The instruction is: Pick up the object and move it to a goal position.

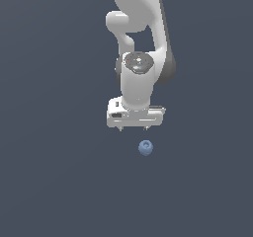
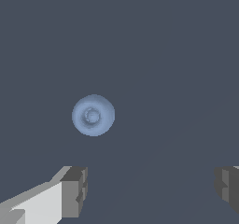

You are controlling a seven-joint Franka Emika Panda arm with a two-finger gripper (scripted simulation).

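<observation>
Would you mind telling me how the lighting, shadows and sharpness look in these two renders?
Exterior view: flat, even light, no glare; the blue object casts no clear shadow, and its edges look soft. Wrist view: the object shows gentle shading around its dimple; the open gripper has crisp-edged fingers.

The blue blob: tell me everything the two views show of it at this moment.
The blue blob is a small, matte slate-blue rounded lump, doughnut-like, with a shallow ringed dimple at its centre facing the wrist camera. It lies alone on the plain dark grey surface. Nothing touches it. In the exterior view it sits just below the white gripper, towards that view's right. The jaws are spread wide, and the blob is not between them.
</observation>
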